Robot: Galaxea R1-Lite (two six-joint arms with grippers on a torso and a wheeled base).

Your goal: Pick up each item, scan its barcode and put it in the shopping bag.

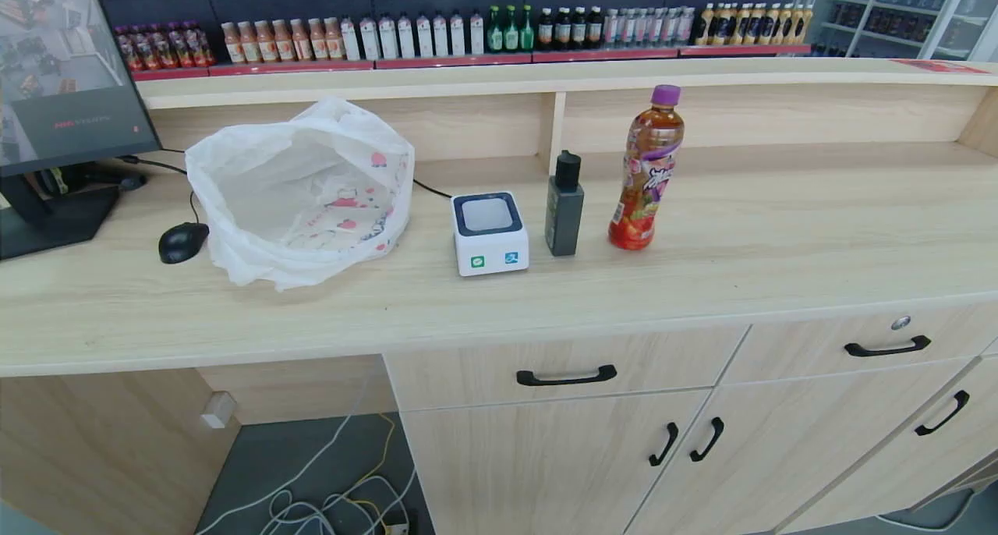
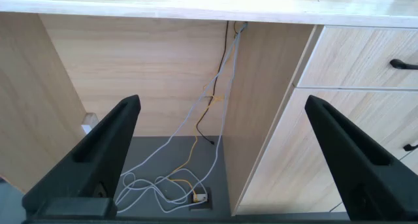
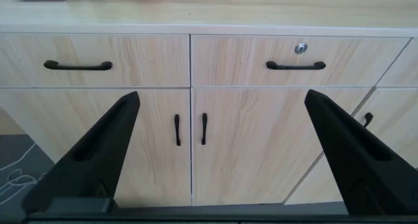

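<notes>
Purple-capped bottle [image 1: 646, 172] upright, cap up, dark bottle [image 1: 564, 207] upright by scanner [image 1: 490, 232], L claw [image 2: 222, 113], R claw [image 3: 222, 113] both apart

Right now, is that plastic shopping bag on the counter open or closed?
Open. The shopping bag sits on the counter with its mouth spread wide, and its inside looks empty.

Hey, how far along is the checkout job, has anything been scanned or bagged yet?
Done: nothing visible; the shopping bag looks empty. In hand: nothing; the left gripper and right gripper are open and empty. Left: the drink bottle and the dark bottle, both standing beside the scanner, need picking up, scanning and bagging.
</notes>
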